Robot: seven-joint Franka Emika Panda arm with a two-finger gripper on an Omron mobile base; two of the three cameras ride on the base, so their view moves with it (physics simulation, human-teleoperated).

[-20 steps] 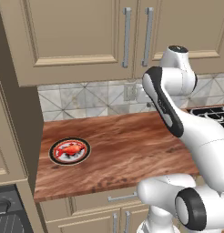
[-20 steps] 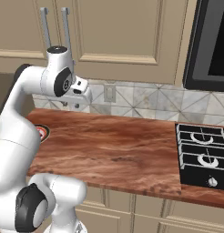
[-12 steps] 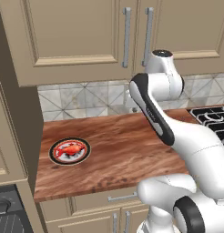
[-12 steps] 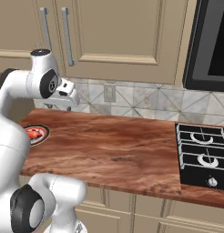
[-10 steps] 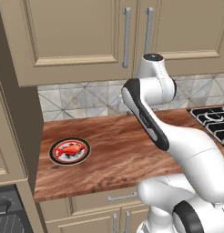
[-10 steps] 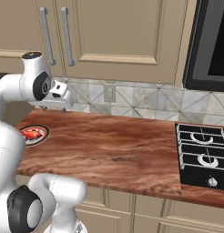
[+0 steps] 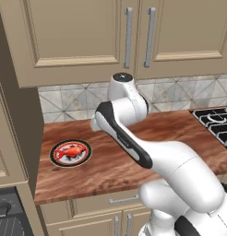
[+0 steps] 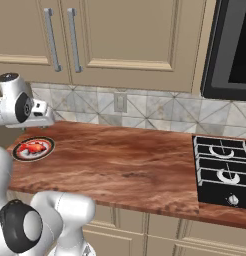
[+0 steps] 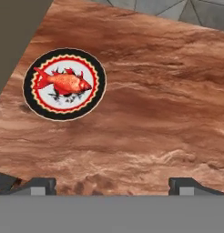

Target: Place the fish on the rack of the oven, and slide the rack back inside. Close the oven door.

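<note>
The red-orange fish (image 9: 63, 83) lies on a round black-rimmed plate (image 9: 27, 84) at the left end of the wooden counter (image 9: 150, 113). From the base views, the fish (image 7: 70, 150) (image 8: 33, 147) rests flat in the plate's middle. My gripper (image 9: 112, 186) hovers above the counter, to the right of the plate and apart from it. It is open, its two dark fingertips (image 9: 38, 185) spread wide with nothing between them. The white arm covers the fingers in the left base view.
A gas cooktop (image 8: 222, 172) with light grey grates takes the counter's right end. Beige wall cabinets (image 7: 134, 32) with steel bar handles hang overhead. A black appliance front (image 8: 235, 45) sits above the cooktop. A dark gridded surface (image 7: 7, 223) shows low at the left.
The arm has swung left across the counter, carrying the hand from near the middle to beside the plate. The fish and plate have not moved.
</note>
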